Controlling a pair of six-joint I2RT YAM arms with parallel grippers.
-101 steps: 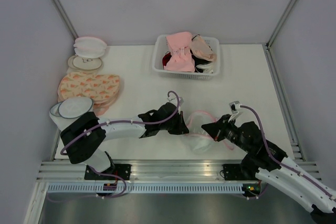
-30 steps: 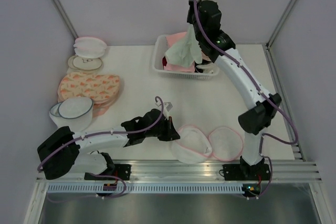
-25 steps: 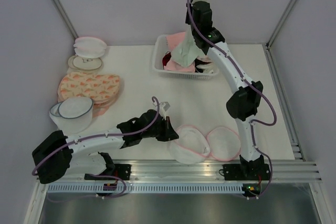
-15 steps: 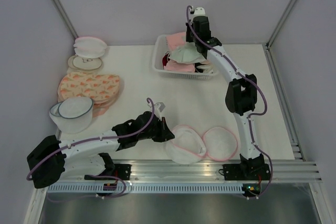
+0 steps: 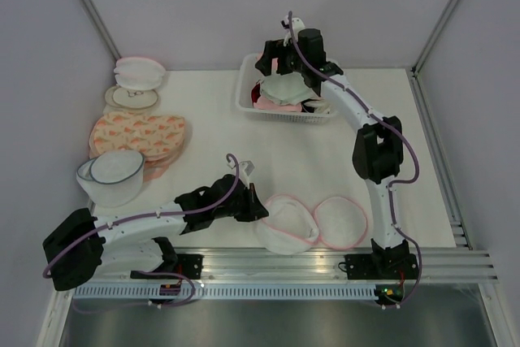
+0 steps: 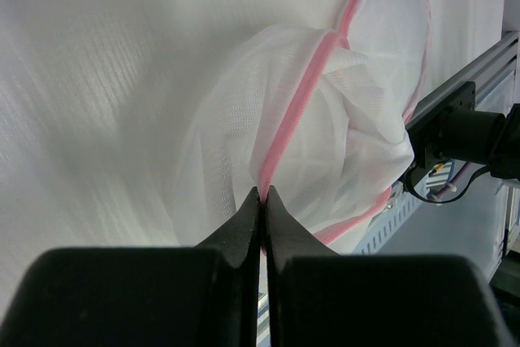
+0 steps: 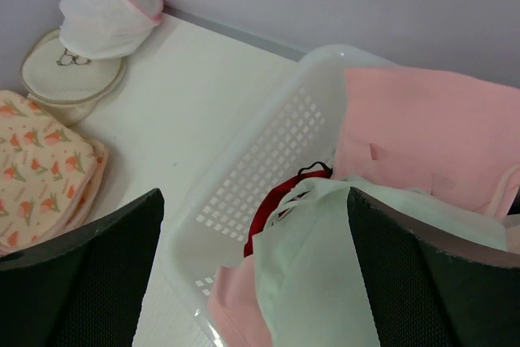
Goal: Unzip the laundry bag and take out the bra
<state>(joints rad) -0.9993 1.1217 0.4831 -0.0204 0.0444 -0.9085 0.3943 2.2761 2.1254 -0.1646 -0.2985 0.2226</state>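
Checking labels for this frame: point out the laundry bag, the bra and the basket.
laundry bag [image 5: 290,227]: top external view, mesh of the crumpled half.
bra [image 7: 325,282]: right wrist view, pale mint cup fabric.
basket [image 7: 253,166]: right wrist view, perforated side wall.

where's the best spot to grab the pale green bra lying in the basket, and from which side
Pinch the bra at its raised, folded edge, coming straight down from above. It lies on top of the pink garments, and the basket walls would likely block a side approach.
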